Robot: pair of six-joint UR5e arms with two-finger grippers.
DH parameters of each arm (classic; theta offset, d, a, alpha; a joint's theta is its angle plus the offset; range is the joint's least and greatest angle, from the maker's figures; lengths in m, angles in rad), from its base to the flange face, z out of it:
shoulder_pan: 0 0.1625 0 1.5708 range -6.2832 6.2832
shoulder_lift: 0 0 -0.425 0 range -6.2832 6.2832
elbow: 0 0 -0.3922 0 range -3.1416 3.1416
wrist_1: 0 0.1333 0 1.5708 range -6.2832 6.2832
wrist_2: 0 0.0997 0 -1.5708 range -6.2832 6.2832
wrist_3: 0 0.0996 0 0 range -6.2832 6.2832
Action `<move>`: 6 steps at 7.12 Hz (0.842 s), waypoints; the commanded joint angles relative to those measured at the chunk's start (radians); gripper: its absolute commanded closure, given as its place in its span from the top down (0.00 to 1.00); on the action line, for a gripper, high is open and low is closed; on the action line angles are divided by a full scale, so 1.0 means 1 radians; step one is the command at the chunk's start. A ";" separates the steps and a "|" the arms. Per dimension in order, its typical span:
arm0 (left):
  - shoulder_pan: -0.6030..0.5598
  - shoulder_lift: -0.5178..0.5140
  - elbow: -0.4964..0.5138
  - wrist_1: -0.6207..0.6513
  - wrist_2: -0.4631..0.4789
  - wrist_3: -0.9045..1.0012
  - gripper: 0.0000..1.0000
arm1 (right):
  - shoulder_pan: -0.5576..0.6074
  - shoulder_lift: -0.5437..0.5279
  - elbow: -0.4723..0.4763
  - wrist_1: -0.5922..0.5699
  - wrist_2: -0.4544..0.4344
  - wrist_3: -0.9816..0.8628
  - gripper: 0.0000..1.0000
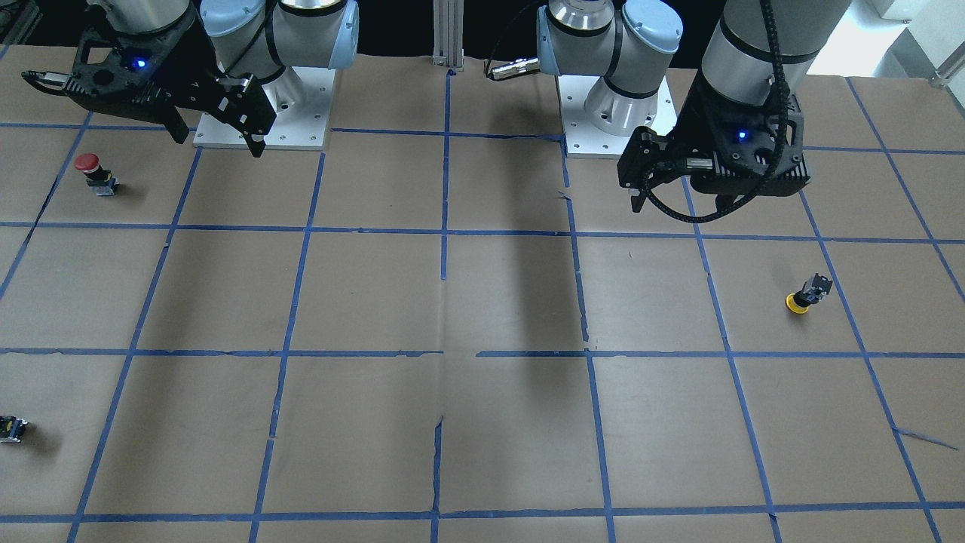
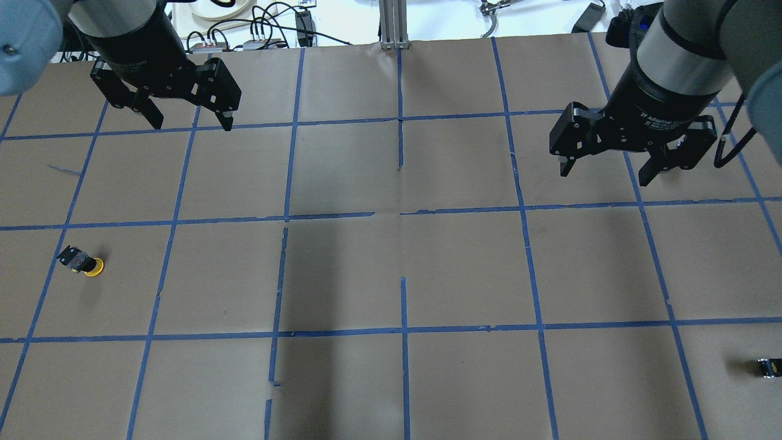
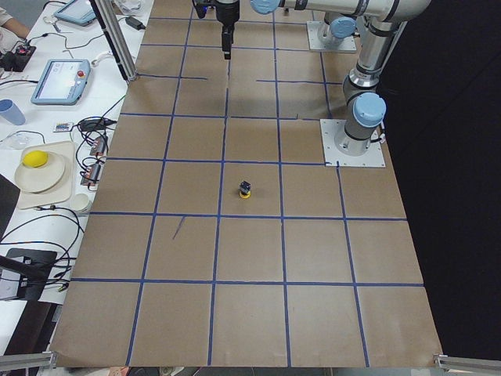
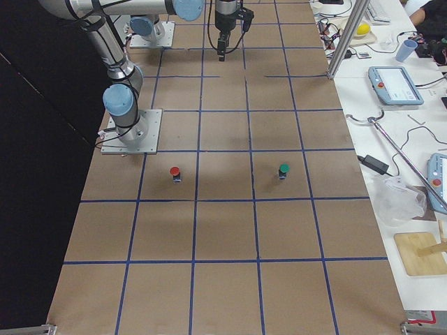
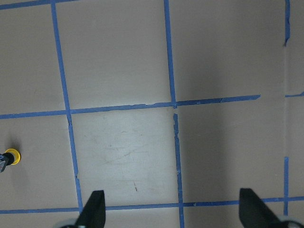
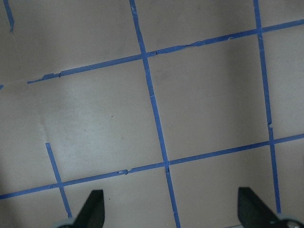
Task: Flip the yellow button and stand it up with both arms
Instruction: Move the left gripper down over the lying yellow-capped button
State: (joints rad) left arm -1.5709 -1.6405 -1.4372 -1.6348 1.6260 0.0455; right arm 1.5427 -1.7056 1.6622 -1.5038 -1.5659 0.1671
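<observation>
Table (image 1: 482, 302) — yellow button (image 1: 804, 296); red button (image 1: 91, 169) far.

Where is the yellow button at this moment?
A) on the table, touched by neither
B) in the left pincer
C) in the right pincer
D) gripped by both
A: the yellow button sits on the table, well apart from the open left pincer and right pincer.

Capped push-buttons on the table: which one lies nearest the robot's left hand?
The yellow button, alone on the robot's left side, closest to the left hand. The red-capped button and the green-capped button sit towards the robot's right end.
</observation>
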 commanded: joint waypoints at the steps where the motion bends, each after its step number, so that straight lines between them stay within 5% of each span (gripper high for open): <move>1: 0.005 0.023 -0.056 -0.004 -0.003 -0.004 1.00 | 0.001 0.000 0.001 0.002 0.000 0.000 1.00; 4: 0.240 0.030 -0.118 -0.022 -0.018 0.216 0.99 | 0.001 0.000 -0.001 -0.004 0.007 0.002 1.00; 6: 0.476 0.025 -0.233 0.080 -0.017 0.495 0.99 | 0.001 -0.003 0.004 -0.004 0.001 0.002 1.00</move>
State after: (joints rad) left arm -1.2343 -1.6114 -1.6027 -1.6204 1.6072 0.3772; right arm 1.5432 -1.7065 1.6630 -1.5077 -1.5636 0.1686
